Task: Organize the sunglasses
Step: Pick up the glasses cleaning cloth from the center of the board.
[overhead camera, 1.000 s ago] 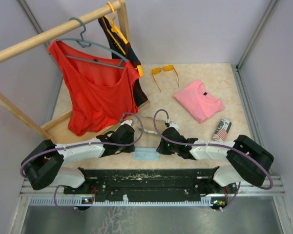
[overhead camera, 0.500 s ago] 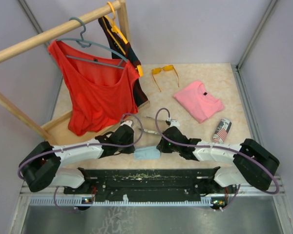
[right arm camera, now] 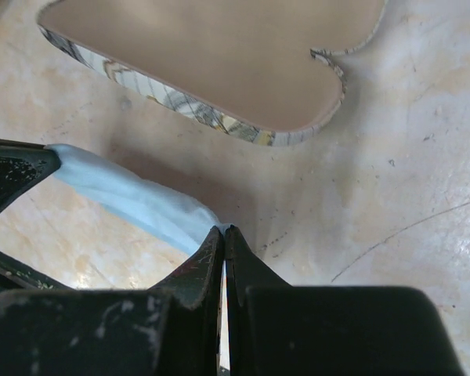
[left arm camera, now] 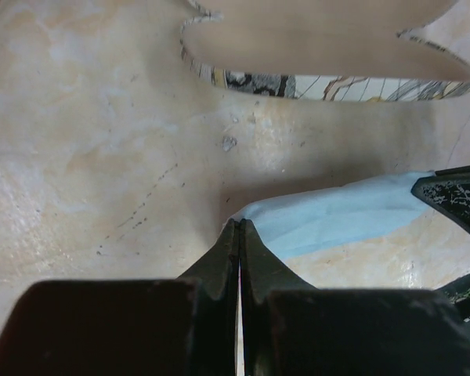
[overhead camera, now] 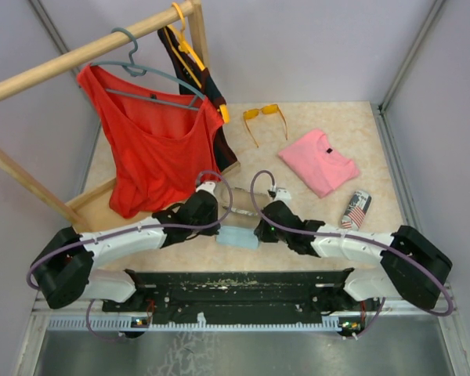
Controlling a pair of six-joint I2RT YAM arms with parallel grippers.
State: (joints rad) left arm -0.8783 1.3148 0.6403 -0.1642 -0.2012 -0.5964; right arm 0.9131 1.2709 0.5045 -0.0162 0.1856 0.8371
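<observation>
The orange-lensed sunglasses (overhead camera: 264,116) lie open at the far middle of the table. I cannot make out the greyish-lilac pair; the arms cover the spot between them. My left gripper (overhead camera: 219,228) and right gripper (overhead camera: 258,232) are each shut on one end of a light-blue cloth (overhead camera: 237,237) stretched between them. In the left wrist view my gripper (left arm camera: 239,225) pinches the cloth's corner (left arm camera: 337,215). In the right wrist view my gripper (right arm camera: 223,229) pinches the other corner (right arm camera: 133,196). An open patterned case with a tan inside lies just beyond the cloth (left arm camera: 321,47) (right arm camera: 219,55).
A folded pink shirt (overhead camera: 319,160) and a flag-patterned oblong case (overhead camera: 356,209) lie at the right. A wooden clothes rack (overhead camera: 86,51) with a red top on a hanger (overhead camera: 153,145) fills the left. Walls close in on both sides.
Both grippers have moved a little away from the near edge, carrying the light-blue cloth with them. The cloth now hangs stretched between them, closer to the open case.
</observation>
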